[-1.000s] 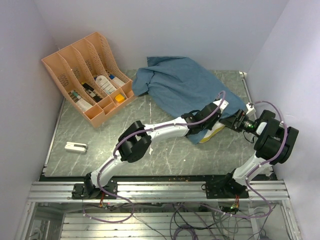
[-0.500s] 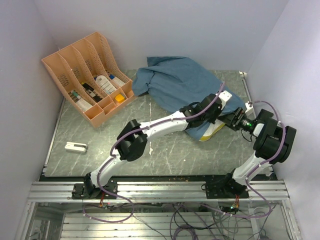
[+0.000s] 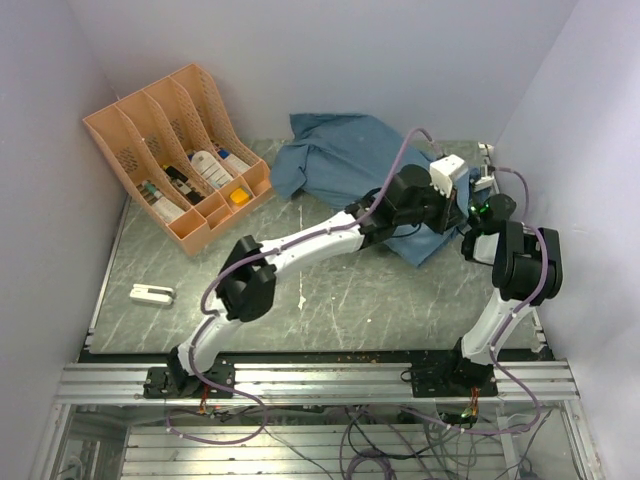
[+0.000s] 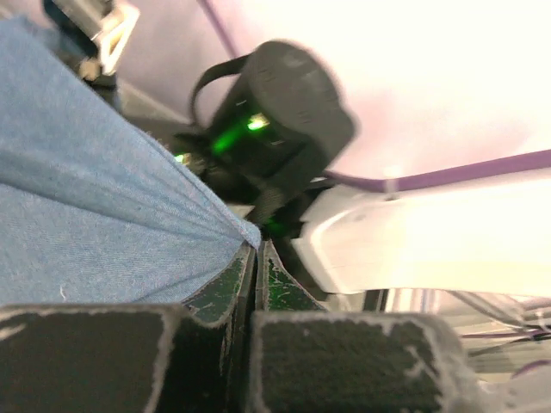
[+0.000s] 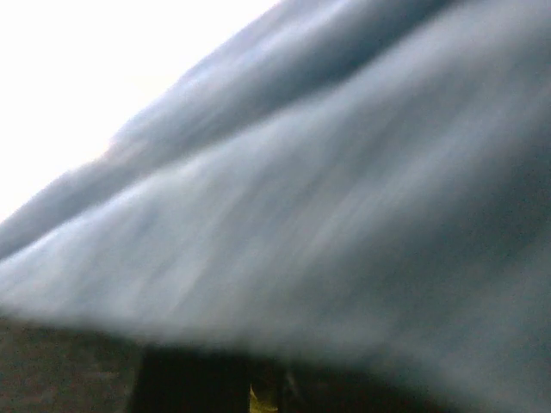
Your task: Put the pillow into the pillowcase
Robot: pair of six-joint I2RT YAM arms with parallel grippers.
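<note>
The blue pillowcase (image 3: pixel 345 165) lies crumpled at the back of the table, and its near corner (image 3: pixel 430 245) hangs toward the right arm. My left gripper (image 3: pixel 455 203) reaches across to the far right. In the left wrist view its jaws are shut, pinching a fold of the pillowcase (image 4: pixel 112 206) at the tips (image 4: pixel 251 245). My right gripper (image 3: pixel 470 215) sits just beyond, facing the left one and partly hidden by it. The right wrist view is a blur of blue pillowcase (image 5: pixel 344 198), with only a yellow sliver (image 5: pixel 256 401) low down. The pillow is hidden in the top view.
An orange file organiser (image 3: pixel 180 150) holding bottles stands at the back left. A small white object (image 3: pixel 152 294) lies near the left front edge. The right wall (image 3: pixel 590 150) is close to both grippers.
Both arms swung toward the back, pulling the pillowcase with them. The left jaws closed on the fabric. The yellow pillow edge that showed near the front right is now covered.
</note>
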